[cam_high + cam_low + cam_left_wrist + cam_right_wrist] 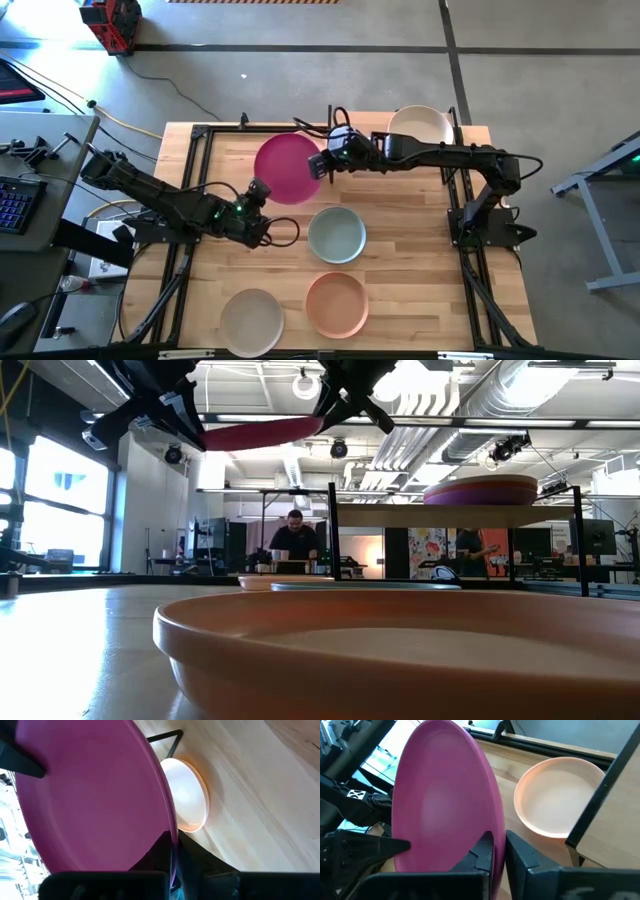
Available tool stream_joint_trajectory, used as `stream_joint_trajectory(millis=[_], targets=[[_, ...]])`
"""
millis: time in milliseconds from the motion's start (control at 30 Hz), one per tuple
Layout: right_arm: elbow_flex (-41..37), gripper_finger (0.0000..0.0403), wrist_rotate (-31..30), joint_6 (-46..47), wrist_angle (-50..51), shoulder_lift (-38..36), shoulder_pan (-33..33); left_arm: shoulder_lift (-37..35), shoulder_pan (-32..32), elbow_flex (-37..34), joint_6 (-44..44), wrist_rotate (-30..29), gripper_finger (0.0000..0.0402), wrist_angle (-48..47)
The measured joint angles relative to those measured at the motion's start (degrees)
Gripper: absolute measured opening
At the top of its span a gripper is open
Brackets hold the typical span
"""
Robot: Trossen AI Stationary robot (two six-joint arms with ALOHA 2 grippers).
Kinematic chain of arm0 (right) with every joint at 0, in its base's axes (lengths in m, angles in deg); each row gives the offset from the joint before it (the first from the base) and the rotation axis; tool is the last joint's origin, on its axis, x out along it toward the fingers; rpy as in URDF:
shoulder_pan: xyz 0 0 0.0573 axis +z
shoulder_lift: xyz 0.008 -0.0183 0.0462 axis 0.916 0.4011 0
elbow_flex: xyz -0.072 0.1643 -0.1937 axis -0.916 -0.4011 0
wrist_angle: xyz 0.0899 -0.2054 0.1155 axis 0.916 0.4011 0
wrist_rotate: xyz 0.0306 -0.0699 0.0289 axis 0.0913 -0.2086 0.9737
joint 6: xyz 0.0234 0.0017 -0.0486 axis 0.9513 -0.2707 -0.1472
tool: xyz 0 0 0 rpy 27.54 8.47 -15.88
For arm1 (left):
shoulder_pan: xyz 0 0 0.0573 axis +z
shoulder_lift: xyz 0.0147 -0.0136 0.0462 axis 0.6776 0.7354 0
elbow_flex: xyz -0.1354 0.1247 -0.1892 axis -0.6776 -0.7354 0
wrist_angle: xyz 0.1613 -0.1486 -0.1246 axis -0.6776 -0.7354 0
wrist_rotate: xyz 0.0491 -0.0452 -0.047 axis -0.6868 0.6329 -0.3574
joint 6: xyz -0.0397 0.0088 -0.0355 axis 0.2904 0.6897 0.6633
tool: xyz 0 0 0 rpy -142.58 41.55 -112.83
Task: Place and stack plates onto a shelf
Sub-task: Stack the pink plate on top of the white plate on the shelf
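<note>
Round matte magenta plate (289,168) was held aloft; right gripper (327,165) and left gripper (257,197) both clamped its rim.

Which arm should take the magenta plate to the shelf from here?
Right. Both tools clamp the magenta plate by its rim, held aloft. The right tool grips the edge facing the shelf, which stands on the right arm's side; the left tool would likely have to reach much farther.
</note>
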Motion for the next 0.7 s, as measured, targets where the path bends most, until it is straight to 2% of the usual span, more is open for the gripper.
stream_joint_trajectory(millis=[133,300,700], targets=[[0.00,0.0004,0.22,0.70,1.01,0.02,0.00,0.00,0.22,0.00,1.16,1.23,0.0024,1.75],[0.00,0.0002,0.42,1.15,2.06,0.02,-0.01,0.00,0.38,0.00,7.18,1.89,0.0053,2.83],[0.00,0.0001,0.81,2.21,4.65,0.02,-0.60,-0.02,0.21,0.02,37.48,5.65,0.0125,3.07]])
